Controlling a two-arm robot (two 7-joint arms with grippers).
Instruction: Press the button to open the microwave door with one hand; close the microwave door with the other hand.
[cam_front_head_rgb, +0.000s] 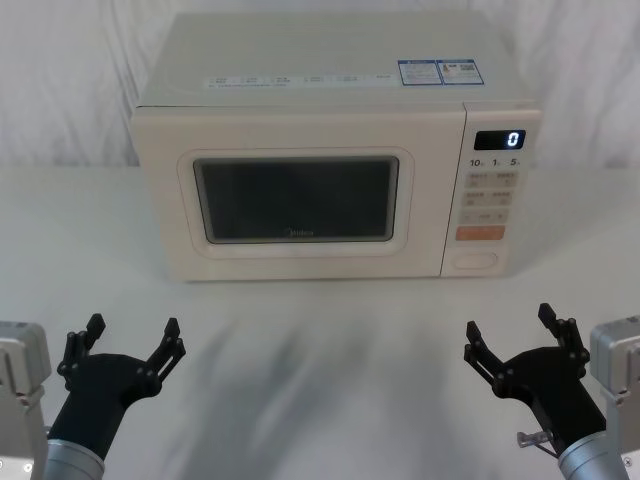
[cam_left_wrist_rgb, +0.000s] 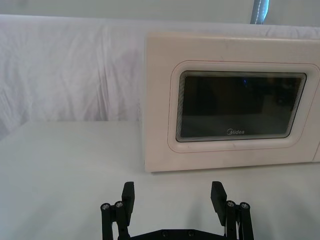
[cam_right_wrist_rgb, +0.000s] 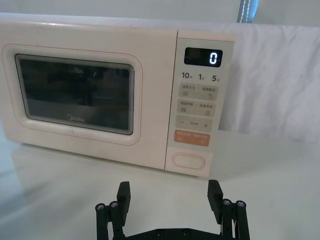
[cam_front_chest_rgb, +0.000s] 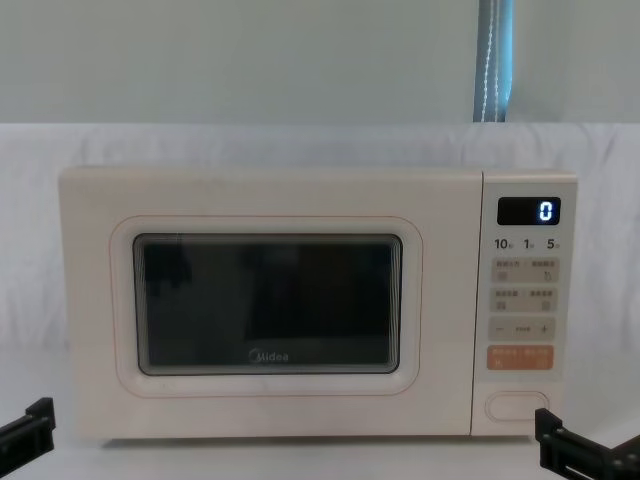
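A cream microwave stands at the back of the white table. Its microwave door (cam_front_head_rgb: 295, 205) (cam_left_wrist_rgb: 235, 107) (cam_right_wrist_rgb: 75, 95) (cam_front_chest_rgb: 268, 305), with a dark window, lies flush and shut. The button (cam_front_head_rgb: 474, 261) (cam_right_wrist_rgb: 189, 161) (cam_front_chest_rgb: 517, 407), a blank cream pill, sits at the bottom of the control panel under an orange key (cam_front_head_rgb: 480, 233). My left gripper (cam_front_head_rgb: 133, 335) (cam_left_wrist_rgb: 172, 197) hovers open near the table's front left, well short of the door. My right gripper (cam_front_head_rgb: 513, 328) (cam_right_wrist_rgb: 169, 196) hovers open at the front right, in front of the panel and apart from it.
The panel's display (cam_front_head_rgb: 499, 140) reads 0. White cloth hangs as the backdrop. Bare table lies between both grippers and the microwave's front. A blue-grey strap (cam_front_chest_rgb: 493, 60) hangs behind the microwave.
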